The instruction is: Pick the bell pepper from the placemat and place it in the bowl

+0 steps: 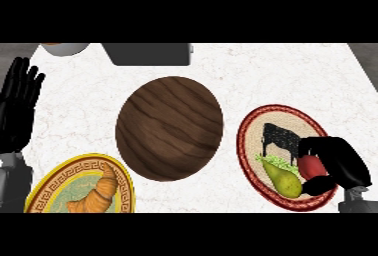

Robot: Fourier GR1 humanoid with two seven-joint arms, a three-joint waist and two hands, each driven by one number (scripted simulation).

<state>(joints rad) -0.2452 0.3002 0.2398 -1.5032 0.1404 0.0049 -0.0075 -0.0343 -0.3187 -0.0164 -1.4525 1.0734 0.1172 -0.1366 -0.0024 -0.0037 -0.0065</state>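
A red bell pepper lies on the round, red-rimmed placemat, with the right hand curled round it so only a strip of red shows between thumb and fingers. The pepper is likely light, hollow and stiff with a smooth, somewhat slippery skin, so a hold across its widest part seems safest. Just beside the pepper, toward the placemat's middle, lies a green pear-shaped fruit, and above it a black cow figure printed on the mat. Beyond the placemat's far side from the pepper sits a large dark wooden bowl, nothing visible inside it. Further out, a patterned plate holds a croissant. The left hand rests open, fingers straight, at the desk edge farthest from the pepper
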